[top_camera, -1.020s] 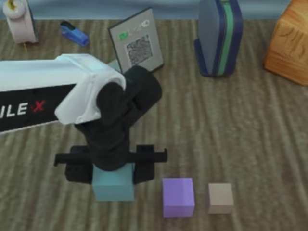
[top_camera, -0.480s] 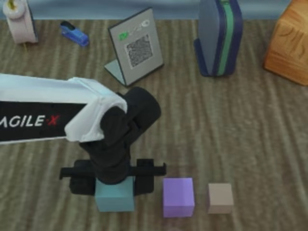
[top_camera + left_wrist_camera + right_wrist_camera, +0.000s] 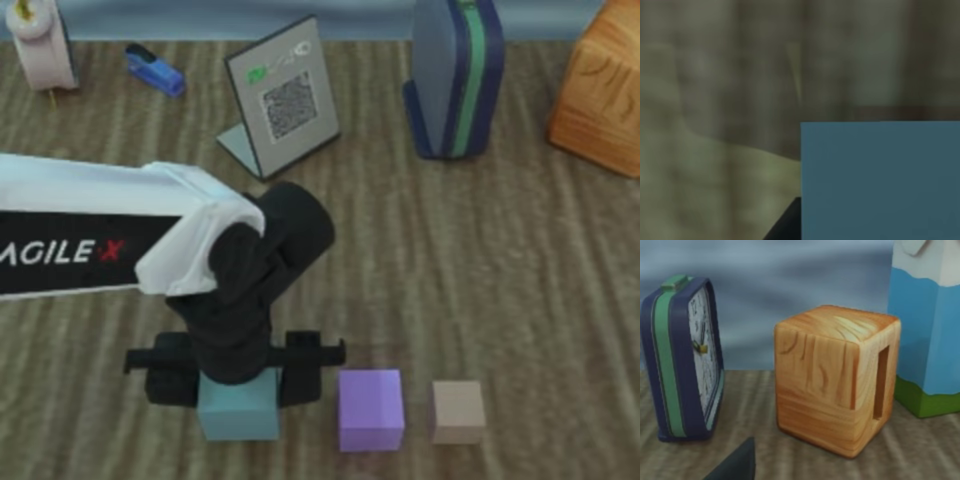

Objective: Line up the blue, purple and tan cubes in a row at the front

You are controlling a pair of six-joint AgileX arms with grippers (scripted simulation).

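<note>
left gripper [image 3: 238, 372] sits low over the blue cube [image 3: 240, 411] at the front left, wrist hiding its top; can't tell whether the fingers grip it. purple cube [image 3: 371, 409] next, then tan cube [image 3: 458, 411], apart.

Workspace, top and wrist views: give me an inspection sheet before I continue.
Surface: brown striped table.
Job's things: blue cube, purple cube, tan cube in a front row, apart.
Clutter: stapler, QR sign, clock, wooden block, milk carton, pale object at the back left.
Grippers: left hand over blue cube; right out of the top view.
Cables: nothing seen.
Surroundings: blue-grey backdrop.
</note>
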